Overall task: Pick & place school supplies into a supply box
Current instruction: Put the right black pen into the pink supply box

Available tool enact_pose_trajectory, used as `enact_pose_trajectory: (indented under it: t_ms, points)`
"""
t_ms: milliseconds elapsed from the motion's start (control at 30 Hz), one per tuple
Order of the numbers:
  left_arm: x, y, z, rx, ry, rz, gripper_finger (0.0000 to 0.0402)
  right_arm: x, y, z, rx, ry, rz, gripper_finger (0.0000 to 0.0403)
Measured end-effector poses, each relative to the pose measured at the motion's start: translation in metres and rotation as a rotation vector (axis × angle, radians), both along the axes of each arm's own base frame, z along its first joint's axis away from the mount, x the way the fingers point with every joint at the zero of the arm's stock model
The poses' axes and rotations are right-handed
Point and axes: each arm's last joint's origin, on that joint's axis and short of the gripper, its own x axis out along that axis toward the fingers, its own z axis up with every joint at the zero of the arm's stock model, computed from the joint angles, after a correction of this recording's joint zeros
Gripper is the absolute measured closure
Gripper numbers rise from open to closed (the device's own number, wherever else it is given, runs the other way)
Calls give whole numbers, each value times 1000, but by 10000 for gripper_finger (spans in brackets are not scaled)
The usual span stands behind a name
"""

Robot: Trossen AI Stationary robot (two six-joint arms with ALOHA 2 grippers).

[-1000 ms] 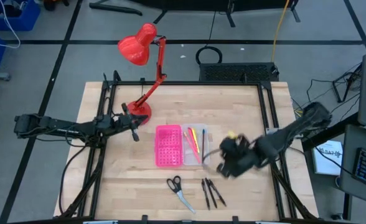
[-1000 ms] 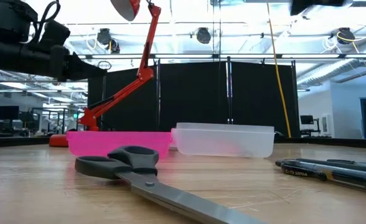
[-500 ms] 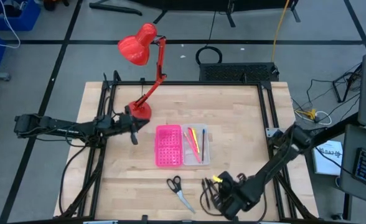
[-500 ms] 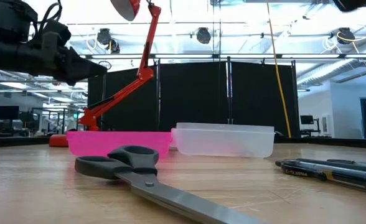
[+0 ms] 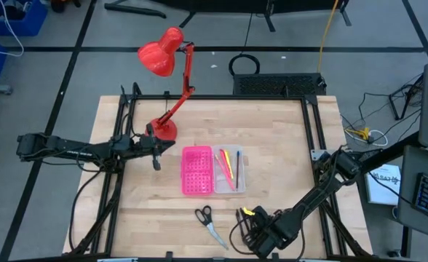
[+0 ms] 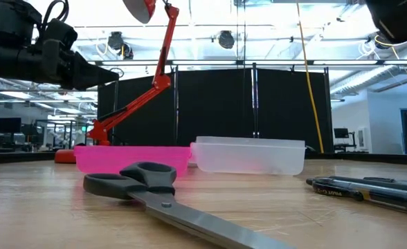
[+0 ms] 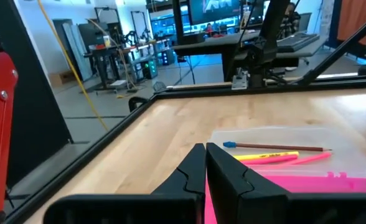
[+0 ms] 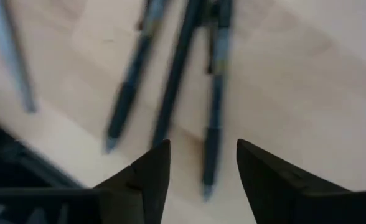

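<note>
The supply box lies mid-table, its pink gridded half (image 5: 196,170) joined to a clear tray half (image 5: 230,169). The tray holds a pencil and yellow and pink pens (image 7: 276,154). Three dark pens (image 8: 177,74) lie on the wood near the front edge. My right gripper (image 8: 201,155) hangs open above them, touching none, and hides most of them in the high view. Black-handled scissors (image 5: 210,224) lie flat to their left. My left gripper (image 7: 205,152) is shut and holds nothing, hovering left of the box by the lamp base.
A red desk lamp (image 5: 163,54) stands on its base (image 5: 164,131) at the far left of the table, its arm leaning over it. Black rails (image 5: 123,145) frame the tabletop. Bare wood lies left of the box and along the right side.
My right gripper has swung from beside the clear tray toward the table's near edge and now hangs over the dark pens. The box, scissors and pens have stayed where they were.
</note>
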Motion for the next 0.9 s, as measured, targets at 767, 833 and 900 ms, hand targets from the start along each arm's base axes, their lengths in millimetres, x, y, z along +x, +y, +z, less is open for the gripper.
enact_pose_trajectory:
  t_ms: [767, 833, 900]
  points:
    - [0, 0, 0, -7, -1, 0, 380, -3, -3, -58, -133, 248, 125, 309]
    - [0, 0, 0, -7, -1, 0, 380, -1, -5, -62, -117, 229, 134, 333]
    - [0, 0, 0, -7, -1, -1, 380, 0, -8, -67, -86, 219, 106, 363]
